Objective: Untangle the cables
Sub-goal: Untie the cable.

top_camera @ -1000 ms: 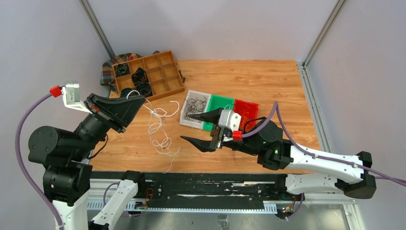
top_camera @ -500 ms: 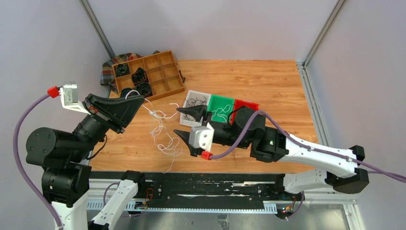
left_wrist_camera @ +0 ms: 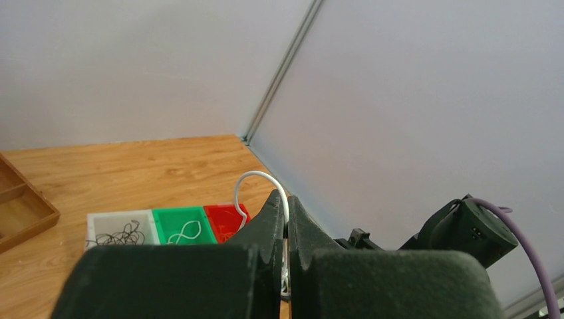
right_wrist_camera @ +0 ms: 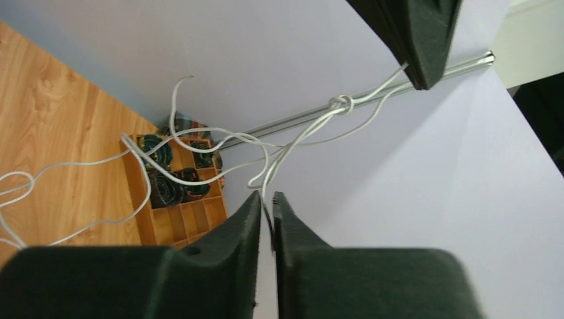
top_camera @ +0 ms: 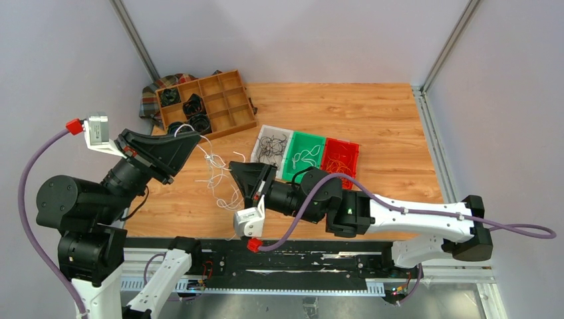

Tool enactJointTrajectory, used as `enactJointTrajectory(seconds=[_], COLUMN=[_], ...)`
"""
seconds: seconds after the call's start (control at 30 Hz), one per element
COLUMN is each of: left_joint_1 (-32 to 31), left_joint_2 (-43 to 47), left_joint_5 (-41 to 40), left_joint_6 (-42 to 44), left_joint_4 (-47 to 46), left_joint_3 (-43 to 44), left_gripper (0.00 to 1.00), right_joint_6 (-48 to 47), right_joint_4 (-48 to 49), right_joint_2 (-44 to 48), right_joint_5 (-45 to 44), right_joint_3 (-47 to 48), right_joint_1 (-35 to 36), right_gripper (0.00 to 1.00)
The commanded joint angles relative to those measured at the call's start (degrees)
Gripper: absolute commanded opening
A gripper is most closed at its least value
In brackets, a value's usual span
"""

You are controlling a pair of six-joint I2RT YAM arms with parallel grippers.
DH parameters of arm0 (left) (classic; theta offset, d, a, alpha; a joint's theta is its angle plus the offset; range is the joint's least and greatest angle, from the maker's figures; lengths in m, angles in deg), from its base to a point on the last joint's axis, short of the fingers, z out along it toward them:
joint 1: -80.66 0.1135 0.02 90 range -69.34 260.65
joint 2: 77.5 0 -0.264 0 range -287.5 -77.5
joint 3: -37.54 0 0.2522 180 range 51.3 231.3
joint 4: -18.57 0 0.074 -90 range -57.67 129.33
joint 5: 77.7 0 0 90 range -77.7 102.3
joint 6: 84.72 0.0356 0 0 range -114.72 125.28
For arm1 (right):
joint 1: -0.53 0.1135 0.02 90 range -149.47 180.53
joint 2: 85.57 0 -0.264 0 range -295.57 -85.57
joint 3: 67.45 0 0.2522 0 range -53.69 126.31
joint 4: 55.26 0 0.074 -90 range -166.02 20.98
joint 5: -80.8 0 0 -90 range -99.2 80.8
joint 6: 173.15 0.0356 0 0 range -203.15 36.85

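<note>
A knotted bunch of thin white cables [top_camera: 216, 163] hangs between my two grippers, its loose ends trailing on the wood. My left gripper [top_camera: 197, 137] is held up at the left, shut on one white strand [left_wrist_camera: 256, 176] that loops out over its fingertips. My right gripper [top_camera: 237, 169] points up and left into the bunch. In the right wrist view its jaws [right_wrist_camera: 268, 203] are pressed together on a white strand that runs up to a knot [right_wrist_camera: 341, 103]. Sorted black, white and orange cables lie in three bins.
A white bin [top_camera: 276, 128], a green bin [top_camera: 309, 135] and a red bin [top_camera: 342, 141] stand side by side mid-table. A wooden compartment tray [top_camera: 199, 77] with black coiled rolls sits at the back left on a plaid cloth [top_camera: 149, 100].
My right arm swung left from in front of the bins, rolled its wrist over, and its wide-open jaws closed on a white strand. The left gripper held still.
</note>
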Motion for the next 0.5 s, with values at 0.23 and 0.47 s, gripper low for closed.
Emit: enactJointTrajectory(seconds=[0.23,0.47], left_joint_1=[0.4,0.3], left_joint_2=[-0.5,-0.1], left_joint_5=[0.4,1.8], left_joint_6=[0.2,-0.3], left_joint_4=[-0.3,-0.7], left_joint_3=[0.8,-0.3], left_gripper=[0.0,0.01], right_joint_6=[5.2,17.6], right_joint_4=[1.3,-0.3], right_joint_2=[2.5,-0.5], right_joint_5=[-5.9,-15.2], right_joint_3=[3.8,9.1], right_joint_1=[0.7,0.5], right_gripper=[0.01,0.01])
